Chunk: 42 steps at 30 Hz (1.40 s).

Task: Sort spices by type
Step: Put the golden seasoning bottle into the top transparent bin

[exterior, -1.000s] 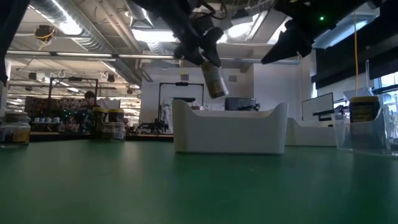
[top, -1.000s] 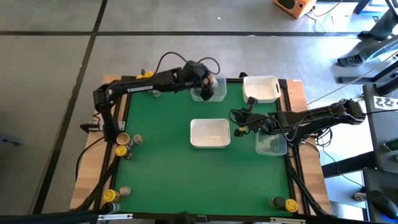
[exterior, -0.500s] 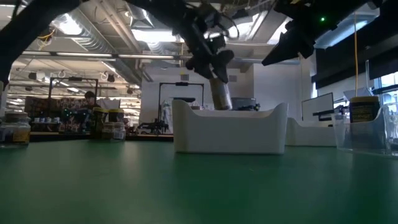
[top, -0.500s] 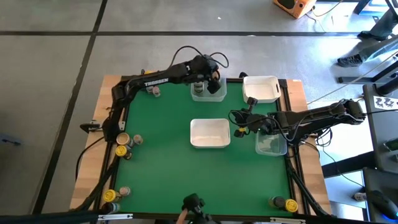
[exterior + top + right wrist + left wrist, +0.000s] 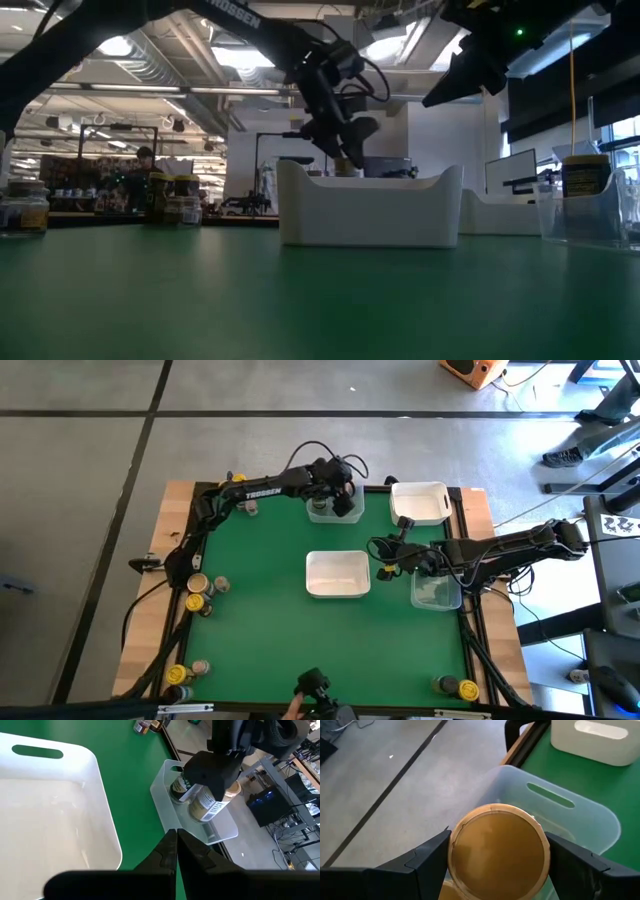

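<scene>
Spice jar w/ tan lid sat clamped in the left pincer, one dark finger each side of it, held over the clear tray at the bench's far edge. From the right wrist view that jar hung tilted above the tray, and a second jar already stood inside — label unreadable.

Right pincer was closed on nothing, fingertips pressed together, hovering just right of the white tray mid-bench & beside another clear tray. A further white tray sat at the far right corner.

Other jars were spread round the green bench: a cluster by the left edge, two near the left front corner, a pair at the right front corner, and prob. one more under the left arm, partly hidden.
</scene>
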{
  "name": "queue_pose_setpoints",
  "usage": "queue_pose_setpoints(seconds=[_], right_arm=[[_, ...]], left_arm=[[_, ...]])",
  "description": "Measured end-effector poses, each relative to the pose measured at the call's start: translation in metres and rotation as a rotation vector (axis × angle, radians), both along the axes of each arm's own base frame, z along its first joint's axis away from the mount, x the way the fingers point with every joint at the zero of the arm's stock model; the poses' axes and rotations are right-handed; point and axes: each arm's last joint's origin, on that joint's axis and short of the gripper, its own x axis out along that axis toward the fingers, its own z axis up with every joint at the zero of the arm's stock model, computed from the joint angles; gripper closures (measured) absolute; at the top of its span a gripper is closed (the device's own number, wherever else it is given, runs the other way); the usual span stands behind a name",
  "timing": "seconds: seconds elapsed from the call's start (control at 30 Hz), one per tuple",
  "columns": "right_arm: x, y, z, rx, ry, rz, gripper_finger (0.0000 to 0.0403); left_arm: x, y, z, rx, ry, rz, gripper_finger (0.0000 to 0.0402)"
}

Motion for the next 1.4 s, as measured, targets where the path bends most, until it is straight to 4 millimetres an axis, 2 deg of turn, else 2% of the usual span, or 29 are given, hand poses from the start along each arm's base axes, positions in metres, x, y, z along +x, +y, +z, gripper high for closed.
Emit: queue_pose_setpoints(seconds=[0.17, 0.9, 1.4], right_arm=[[0.0001, 0.0002, -0.0002, 0.007, 0.0, 0.006, 0.0388], [0.0002, 0.0007, -0.0007, 0.023, 0.003, 0.02, 0.0388], [0.0, 0.0007, -0.001, 0.027, 0.002, 0.017, 0.0388]], left_arm=[[-0.0005, -0.0002, -0.0051, -0.004, 0.018, -0.001, 0.0116], [0.0002, -0.0009, -0.0047, -0.016, -0.007, 0.021, 0.0114], [-0.0005, -0.0012, -0.0035, -0.026, -0.018, 0.036, 0.0032]])
